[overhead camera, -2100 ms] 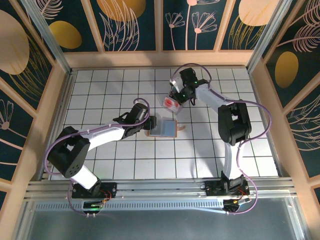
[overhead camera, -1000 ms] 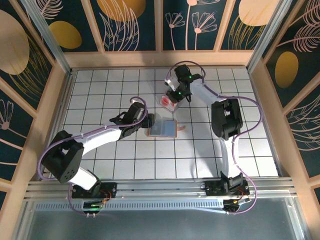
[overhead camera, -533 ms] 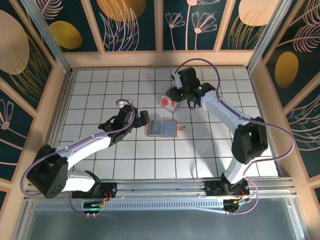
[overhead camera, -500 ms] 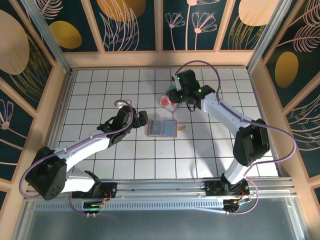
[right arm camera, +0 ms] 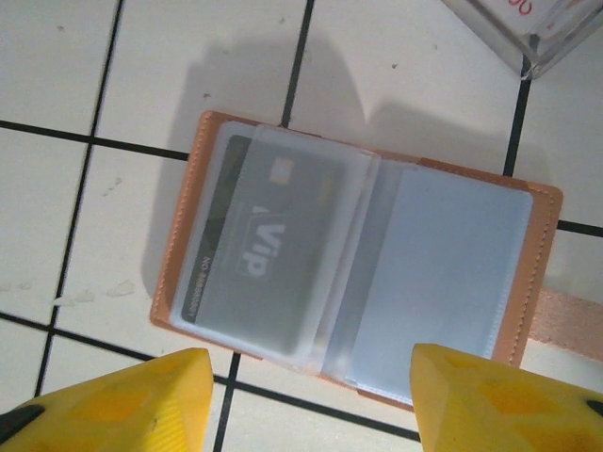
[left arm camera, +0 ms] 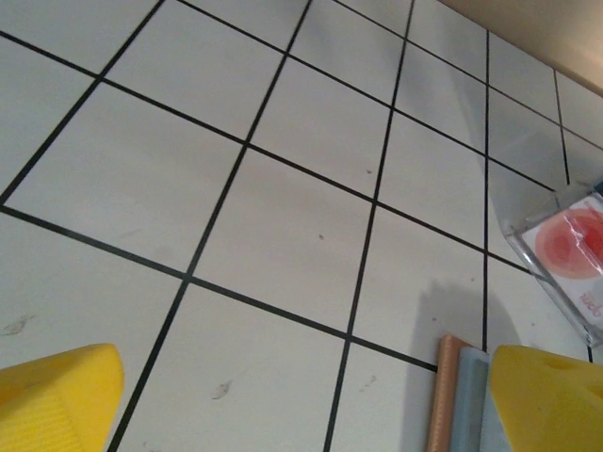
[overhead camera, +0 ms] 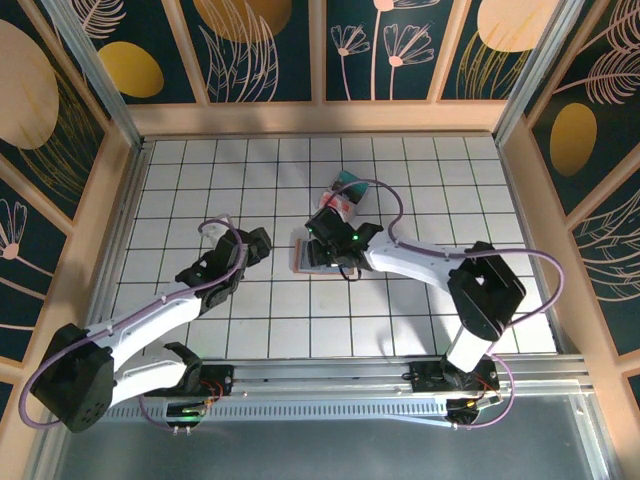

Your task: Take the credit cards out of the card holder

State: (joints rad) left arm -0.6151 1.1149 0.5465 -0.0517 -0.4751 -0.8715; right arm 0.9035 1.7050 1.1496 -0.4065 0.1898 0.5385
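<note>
My right fingers (overhead camera: 322,250) hover spread and empty over the card holder (right arm camera: 377,264), which lies open on the bench (left arm camera: 283,226) with a grey card (right arm camera: 259,250) sleeved inside. My left fingers (overhead camera: 258,240) gape empty nearby. Extraction looks about to begin; next I must pinch that card's edge.

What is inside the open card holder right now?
In the card holder, one grey VIP card sits in the left clear sleeve. The right sleeve shows only pale blue-grey. Any cards tucked behind the sleeves are covered.

Bright, even light; a soft shadow lies at 12 o'clock of the card holder (right arm camera: 542,264); left wrist view slightly soft.
</note>
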